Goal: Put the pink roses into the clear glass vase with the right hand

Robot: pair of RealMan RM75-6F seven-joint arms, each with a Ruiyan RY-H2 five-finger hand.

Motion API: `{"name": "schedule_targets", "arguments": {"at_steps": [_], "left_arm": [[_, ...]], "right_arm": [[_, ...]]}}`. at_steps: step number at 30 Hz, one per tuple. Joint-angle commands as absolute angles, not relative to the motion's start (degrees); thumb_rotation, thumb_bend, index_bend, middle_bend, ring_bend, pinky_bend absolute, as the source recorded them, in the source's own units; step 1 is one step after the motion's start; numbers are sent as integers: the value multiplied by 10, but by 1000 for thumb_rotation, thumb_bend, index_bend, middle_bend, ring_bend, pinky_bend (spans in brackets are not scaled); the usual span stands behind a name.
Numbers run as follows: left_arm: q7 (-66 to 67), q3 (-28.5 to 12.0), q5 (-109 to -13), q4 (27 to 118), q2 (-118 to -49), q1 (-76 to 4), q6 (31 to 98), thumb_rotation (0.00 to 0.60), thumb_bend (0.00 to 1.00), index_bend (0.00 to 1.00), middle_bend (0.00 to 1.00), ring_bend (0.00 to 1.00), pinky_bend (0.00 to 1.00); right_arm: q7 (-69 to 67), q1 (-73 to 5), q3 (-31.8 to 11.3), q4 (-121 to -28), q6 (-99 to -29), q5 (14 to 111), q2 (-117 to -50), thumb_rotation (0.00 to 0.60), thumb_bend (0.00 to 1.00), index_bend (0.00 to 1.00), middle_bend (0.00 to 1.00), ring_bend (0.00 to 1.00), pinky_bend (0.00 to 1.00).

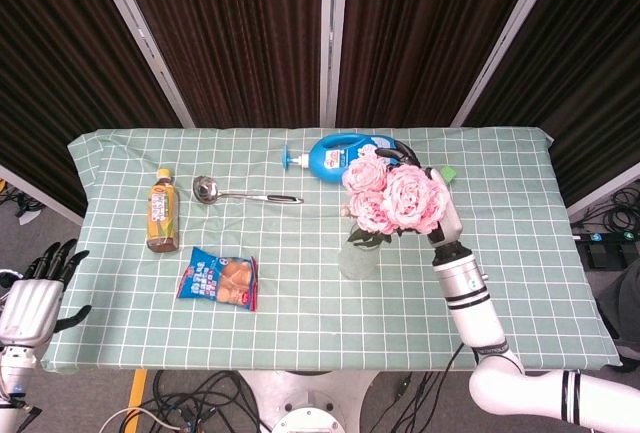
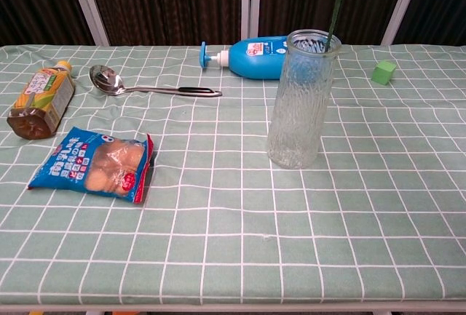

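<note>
The right arm rose from the lower right corner of the head view, its white forearm slanting up and left toward the frame's centre. The right hand (image 1: 440, 215) sat at its end, right of centre, mostly hidden; it held the roses (image 1: 393, 196), dark fingers (image 1: 405, 151) showing above the blooms. The left hand (image 1: 35, 291) hung at the lower left edge, back of the hand up, dark fingers apart and holding nothing. The chest view showed neither hand.
</note>
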State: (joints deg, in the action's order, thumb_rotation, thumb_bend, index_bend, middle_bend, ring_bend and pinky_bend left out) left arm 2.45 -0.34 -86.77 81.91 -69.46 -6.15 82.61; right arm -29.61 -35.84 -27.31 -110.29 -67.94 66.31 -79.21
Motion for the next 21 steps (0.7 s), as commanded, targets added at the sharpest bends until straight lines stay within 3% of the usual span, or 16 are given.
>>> {"name": "schedule_targets", "arguments": {"at_steps": [1,21], "left_arm": [[30,-3,-870,814,-696,-61,830,600,176,147,22,0,194],[18,-2,-880,800,-695,-58,842,600,176,149,22,0,192]], "right_arm": [[-328,-361,-259,-1073,-662,683,-804,600,189,691,594,193,0],[-517,-388,-199,-895,-588,780,-856,600,114,660,500,132,0]]}}
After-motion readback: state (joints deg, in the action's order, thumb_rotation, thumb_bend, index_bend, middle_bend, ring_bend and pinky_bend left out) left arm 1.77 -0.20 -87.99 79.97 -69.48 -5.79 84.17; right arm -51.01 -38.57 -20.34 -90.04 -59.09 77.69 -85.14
